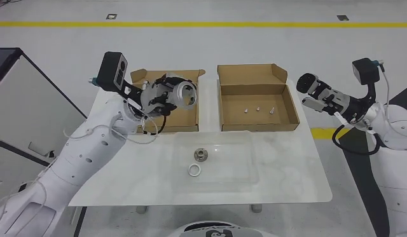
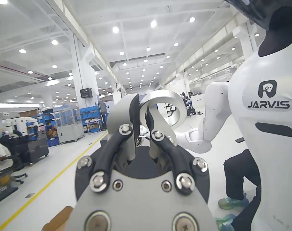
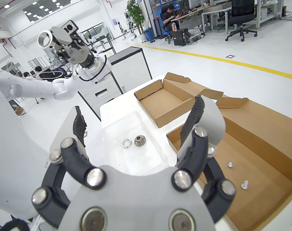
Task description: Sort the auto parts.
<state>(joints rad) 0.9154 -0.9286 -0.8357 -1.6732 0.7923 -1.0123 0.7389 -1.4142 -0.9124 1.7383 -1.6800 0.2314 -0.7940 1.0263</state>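
Broadly across the scene lies the white table (image 1: 299,173). On its far half two open cardboard boxes sit side by side, the left box (image 1: 184,121) and the right box (image 1: 257,126), close but apart. Nearer than these, about the middle of the table, is a clear shallow tray (image 1: 241,170). The left arm rises from the near left and crosses over the left box, so that in the top view it hides much of that box's floor. Its left gripper (image 1: 177,94) is up in the air above the box, its fingers closed onto the wall of a metal ring (image 1: 189,92) — one finger inside the bore, the other against the outside, as the left wrist view shows. The ring hangs free of both box and table. The right gripper (image 3: 137,123) is in the air just right of the right box, jaws spread wide with nothing between them. In the right wrist view one of its fingers (image 3: 196,118) stands in front of a corner of the right box. In the tray lie two parts near each other, not touching: a grey flanged hub (image 1: 200,153) and, nearer, a small white ring (image 1: 194,169). On the right box's floor three small bolts (image 1: 258,109) lie in a row — each apart from the next.
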